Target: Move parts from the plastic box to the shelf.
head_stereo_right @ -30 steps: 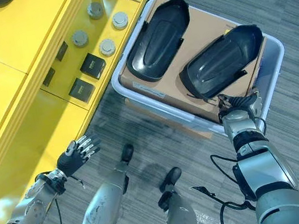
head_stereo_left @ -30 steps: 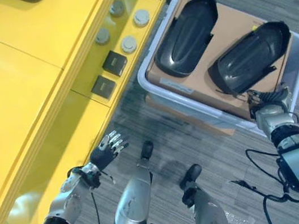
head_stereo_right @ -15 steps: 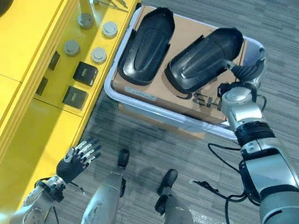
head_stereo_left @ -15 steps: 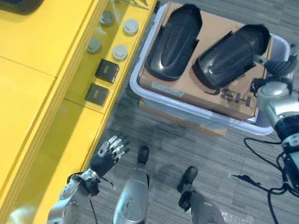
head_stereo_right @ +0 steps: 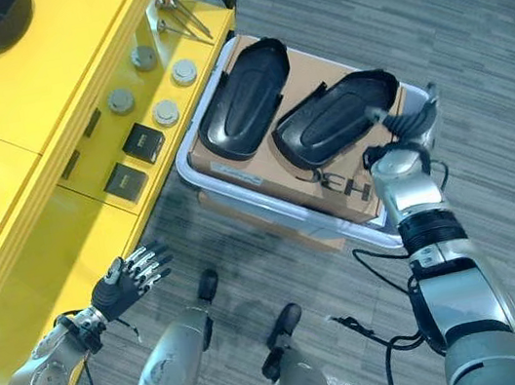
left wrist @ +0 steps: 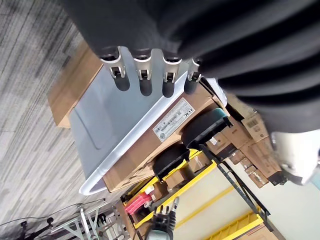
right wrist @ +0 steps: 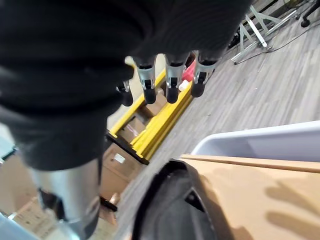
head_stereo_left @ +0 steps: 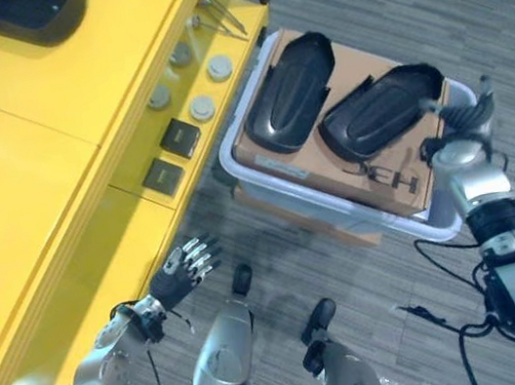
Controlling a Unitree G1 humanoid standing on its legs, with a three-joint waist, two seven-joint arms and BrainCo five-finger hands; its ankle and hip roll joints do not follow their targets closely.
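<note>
Reaching: right hand (head_stereo_right: 399, 165) at near part's (head_stereo_right: 330, 120) edge, grip cannot be told | left hand (head_stereo_left: 180, 272) open, idle | both parts in box (head_stereo_left: 243, 170) | shelf (head_stereo_left: 144, 137) transfer pending

Right hand (head_stereo_right: 404, 133) now raised over the plastic box (head_stereo_right: 203, 174).

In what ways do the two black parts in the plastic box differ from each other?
The left black part lies nearer the yellow shelf; the right black part lies nearer the right hand. The left part points more steeply away from the robot, while the right part lies more crosswise. Both are dark hollow shells on brown cardboard in the plastic box.
</note>
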